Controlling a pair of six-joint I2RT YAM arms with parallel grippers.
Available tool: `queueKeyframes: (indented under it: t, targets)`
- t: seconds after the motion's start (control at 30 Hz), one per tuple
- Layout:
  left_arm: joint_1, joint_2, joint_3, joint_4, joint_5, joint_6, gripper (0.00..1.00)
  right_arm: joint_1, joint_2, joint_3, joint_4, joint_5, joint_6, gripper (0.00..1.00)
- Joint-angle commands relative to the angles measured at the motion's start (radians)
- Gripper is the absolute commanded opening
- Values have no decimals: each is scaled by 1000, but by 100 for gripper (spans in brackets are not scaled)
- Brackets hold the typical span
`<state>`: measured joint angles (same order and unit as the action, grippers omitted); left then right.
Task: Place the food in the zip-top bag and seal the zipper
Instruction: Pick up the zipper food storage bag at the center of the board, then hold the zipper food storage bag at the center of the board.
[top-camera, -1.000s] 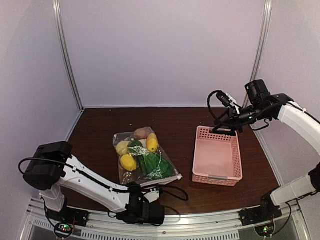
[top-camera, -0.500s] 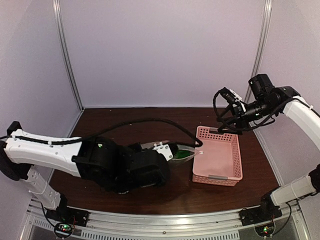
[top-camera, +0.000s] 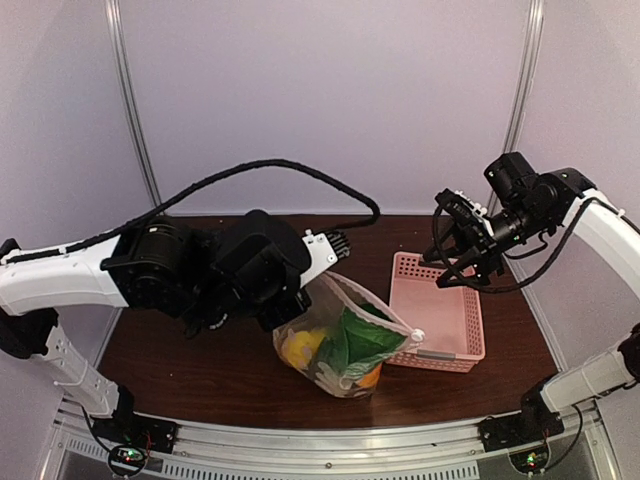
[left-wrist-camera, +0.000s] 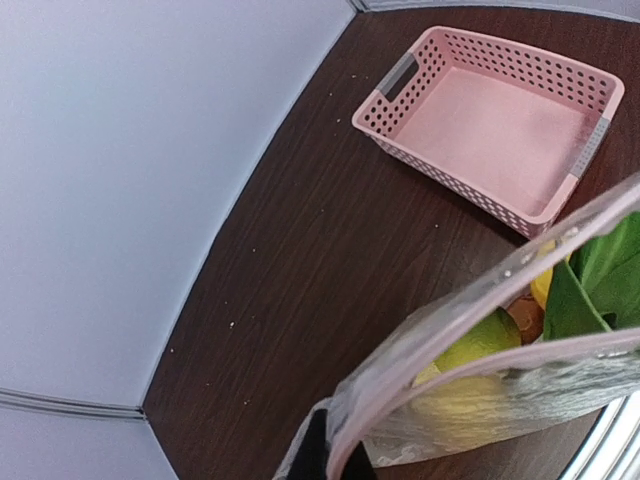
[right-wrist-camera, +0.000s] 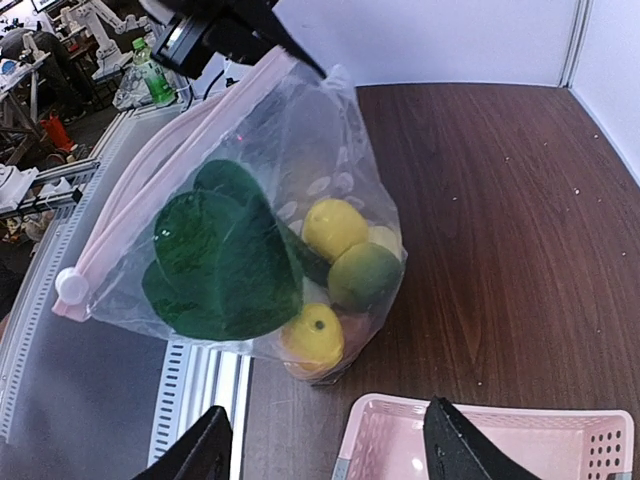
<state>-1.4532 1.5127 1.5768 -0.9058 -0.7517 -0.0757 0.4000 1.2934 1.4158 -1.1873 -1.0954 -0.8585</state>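
The zip-top bag (top-camera: 340, 335) hangs tilted over the table's front, and its bottom seems to touch the wood. My left gripper (top-camera: 322, 283) is shut on the bag's upper corner at the zipper (left-wrist-camera: 480, 300); the dark fingertips (left-wrist-camera: 318, 455) pinch the strip. The mouth's two edges gape apart. The white slider (top-camera: 417, 335) (right-wrist-camera: 71, 284) sits at the low far end. Inside the bag (right-wrist-camera: 300, 180) lies the food: yellow lemons (right-wrist-camera: 333, 228), a green leafy piece (right-wrist-camera: 225, 255) and an orange piece (top-camera: 368, 378). My right gripper (top-camera: 462, 258) (right-wrist-camera: 325, 450) is open and empty above the basket.
The pink perforated basket (top-camera: 470, 345) (left-wrist-camera: 455, 185) (right-wrist-camera: 480, 440) stands to the right of the bag, with nothing in it. The table's metal front rail (top-camera: 330, 445) runs just below the bag. A black cable (top-camera: 290, 170) loops above the left arm.
The left gripper closed on the bag's corner and raised it from lying flat on the table to hanging. The right gripper swung slightly left, toward the bag.
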Motion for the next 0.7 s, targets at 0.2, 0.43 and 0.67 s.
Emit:
queueKeyframes:
  t: [0.2,0.43,0.67]
  targets:
    - [172,-108,6,99,164,-228,0,53,-106,-119,94,-18,161,67]
    - [206,-85,-11,83,192,-312,0,208,-126,-256,573,102,546,71]
    - [236,-105,-19,113,219,-389,0,314,-38,-227,652,212,535,75]
